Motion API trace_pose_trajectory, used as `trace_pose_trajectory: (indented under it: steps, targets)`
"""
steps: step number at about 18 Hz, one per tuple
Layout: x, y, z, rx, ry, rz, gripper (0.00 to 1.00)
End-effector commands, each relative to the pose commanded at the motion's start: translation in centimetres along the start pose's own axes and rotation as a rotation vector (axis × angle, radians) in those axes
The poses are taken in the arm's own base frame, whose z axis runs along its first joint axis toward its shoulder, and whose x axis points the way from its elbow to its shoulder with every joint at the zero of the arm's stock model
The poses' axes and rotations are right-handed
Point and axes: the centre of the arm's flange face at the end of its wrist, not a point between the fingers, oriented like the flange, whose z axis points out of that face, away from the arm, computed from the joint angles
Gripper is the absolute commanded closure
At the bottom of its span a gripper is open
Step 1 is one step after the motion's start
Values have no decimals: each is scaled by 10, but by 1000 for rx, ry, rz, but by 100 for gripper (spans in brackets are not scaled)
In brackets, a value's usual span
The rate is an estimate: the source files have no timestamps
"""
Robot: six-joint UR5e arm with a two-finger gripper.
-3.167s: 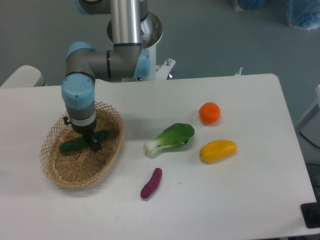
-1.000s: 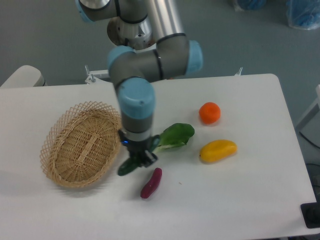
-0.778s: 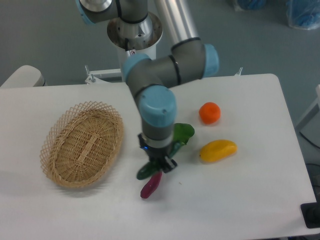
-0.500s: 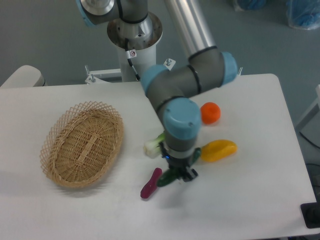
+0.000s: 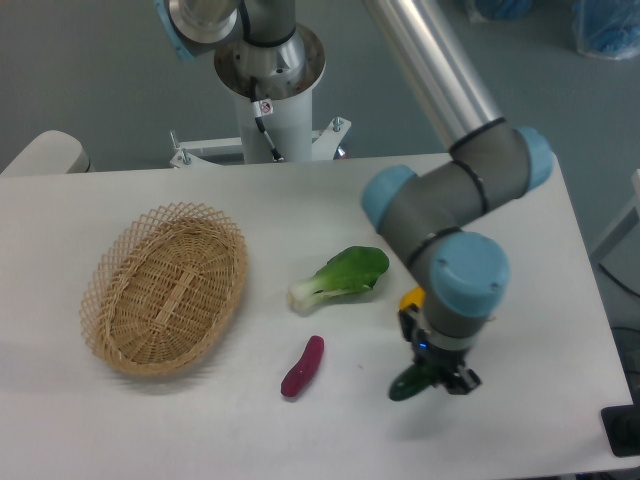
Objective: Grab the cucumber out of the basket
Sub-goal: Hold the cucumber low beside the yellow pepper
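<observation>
Currently the tool point(image 5: 437, 380) sits at the near right of the white bench point(image 5: 180, 420), pointing down from the grey arm with its blue-capped wrist joint point(image 5: 458, 274). Its 2 fingers are pinched on the cucumber point(image 5: 408, 385), whose dark green end sticks out to the left of the tool; the rest is hidden under the wrist. The cucumber is held clear above the bench.

The basket point(image 5: 110, 340) lies well apart at the left of the bench, oval, tan wicker with a looped rim, nothing visible inside it.

Between basket and tool:
- 1 bok choy point(image 5: 340, 278), leafy green end to the right, white stem to the left, about mid-bench.
- 1 purple sweet potato point(image 5: 302, 366), nearer than the bok choy, lying diagonally, left of the cucumber and apart from it.

A small patch of yellow point(image 5: 410, 299) shows just left of the wrist, mostly covered by the arm; too little is visible to say what it is.

The arm's base column point(image 5: 268, 60) stands at the far edge of the bench.
</observation>
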Motion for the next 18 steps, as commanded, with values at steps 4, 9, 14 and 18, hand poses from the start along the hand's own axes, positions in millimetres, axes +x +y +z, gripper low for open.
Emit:
trace_pose_trajectory:
  steps: [4,9,14,18]
  targets:
    - [-11,10,-4,2,26,3,57]
    - [-12,14,-1,20,36,-5,58]
    - [-13,14,0,16,36,4,64]
    - [-13,14,0,10,33,6,67]
